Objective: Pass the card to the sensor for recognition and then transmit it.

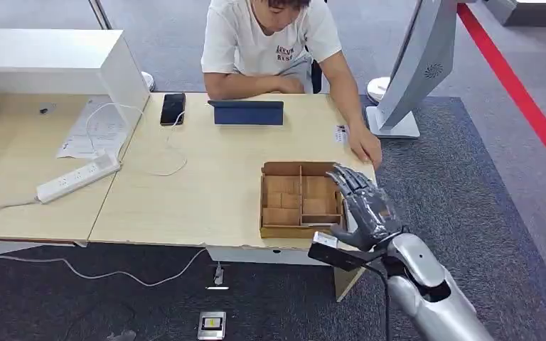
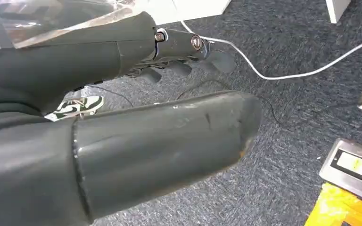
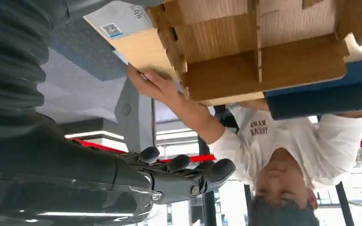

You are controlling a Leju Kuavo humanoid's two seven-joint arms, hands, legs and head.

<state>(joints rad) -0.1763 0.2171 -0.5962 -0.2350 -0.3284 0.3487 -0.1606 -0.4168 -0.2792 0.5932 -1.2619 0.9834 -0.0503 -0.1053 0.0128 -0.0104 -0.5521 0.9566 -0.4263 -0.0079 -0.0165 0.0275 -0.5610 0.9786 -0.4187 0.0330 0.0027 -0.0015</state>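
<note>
We judge the task to be at its opening step: the right robot hand (image 1: pixel 362 206) hovers over the right end of the cardboard tray (image 1: pixel 284 219) on the worktop (image 1: pixel 206 185), its fingers spread and holding nothing. The left robot hand (image 2: pixel 169 94) hangs low over the carpet, fingers loosely extended, also holding nothing.

We cannot make out a card with any certainty. Just beyond the right robot hand, a person's hand (image 1: pixel 365 147) rests flat on the worktop, and a small printed slip (image 1: pixel 340 133) lies beside it; in the right wrist view a paper with a square code (image 3: pixel 115 21) sits close by the tray. Whether either is the card, we cannot tell.

The next move, as we see it, calls for the right robot hand to find the card near or in the tray and close its fingers on a thin flat edge, which will need a careful pinch.

Counting: one tray, divided into several compartments; one person; and, further from the right robot hand, one dark phone (image 1: pixel 173 108), one blue tablet case (image 1: pixel 248 112) and one white power strip (image 1: pixel 78 177).
</note>
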